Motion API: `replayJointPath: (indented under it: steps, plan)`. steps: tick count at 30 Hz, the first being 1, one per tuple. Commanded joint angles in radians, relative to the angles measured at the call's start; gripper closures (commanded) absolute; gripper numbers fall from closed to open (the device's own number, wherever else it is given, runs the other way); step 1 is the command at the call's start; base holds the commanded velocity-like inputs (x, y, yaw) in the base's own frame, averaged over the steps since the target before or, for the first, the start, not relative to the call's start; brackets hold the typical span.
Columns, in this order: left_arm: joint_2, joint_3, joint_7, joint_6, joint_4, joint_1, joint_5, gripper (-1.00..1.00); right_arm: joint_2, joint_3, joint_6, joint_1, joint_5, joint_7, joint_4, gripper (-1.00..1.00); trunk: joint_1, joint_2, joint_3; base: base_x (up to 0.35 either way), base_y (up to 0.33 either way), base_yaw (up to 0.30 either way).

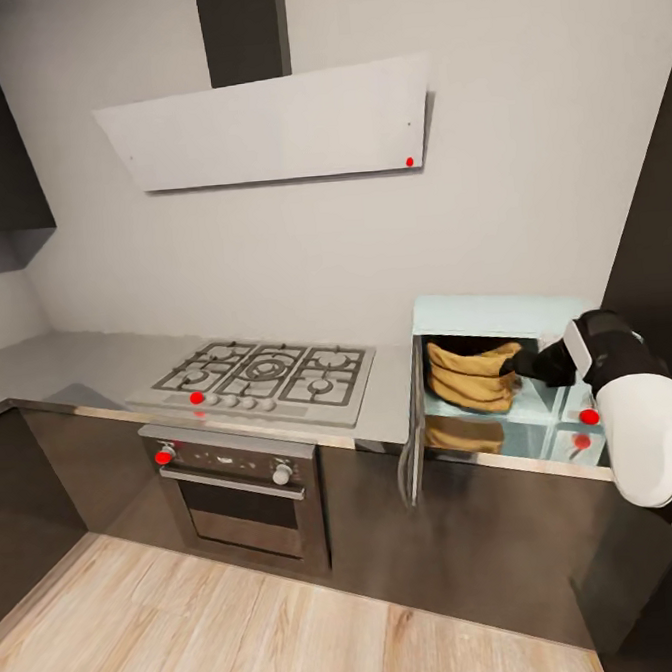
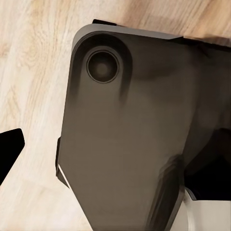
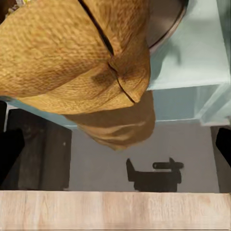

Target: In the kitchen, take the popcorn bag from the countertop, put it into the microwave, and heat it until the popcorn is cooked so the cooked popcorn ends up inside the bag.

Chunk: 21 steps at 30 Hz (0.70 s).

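Gas hob (image 1: 264, 379) sits left on the bench (image 1: 68, 367), no readable writing anywhere. Right of it, the microwave (image 1: 495, 315) stands door open, the popcorn bag (image 1: 471, 374) inside, lying squat with its long axis left-right. Right arm's fingers (image 1: 526, 363) reach its right side; grip cannot be told. Left fingers: cannot tell.

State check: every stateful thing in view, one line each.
microwave: door open, swung out to the side.
popcorn bag: inside the microwave, lying tilted.
right gripper: reaching into the microwave at the bag; open or shut cannot be told.
oven: door closed.
gas hob: no flame visible, nothing on the grates.
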Motion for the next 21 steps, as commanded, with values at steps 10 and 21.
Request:
replayJointPath:
  steps: [10,21]
  plan:
    - [0.000,0.002,0.001,-0.002,-0.001,0.000,0.005,-1.00,0.050,0.003,-0.048,0.118,0.011,0.008,0.002,-1.00,0.000,-0.001,-0.001,0.000,0.000,0.000]
    - [0.000,0.001,0.001,-0.001,-0.001,0.000,0.005,-1.00,0.088,0.003,-0.199,0.152,0.009,0.047,0.003,-1.00,0.000,-0.001,-0.001,0.000,0.000,0.000]
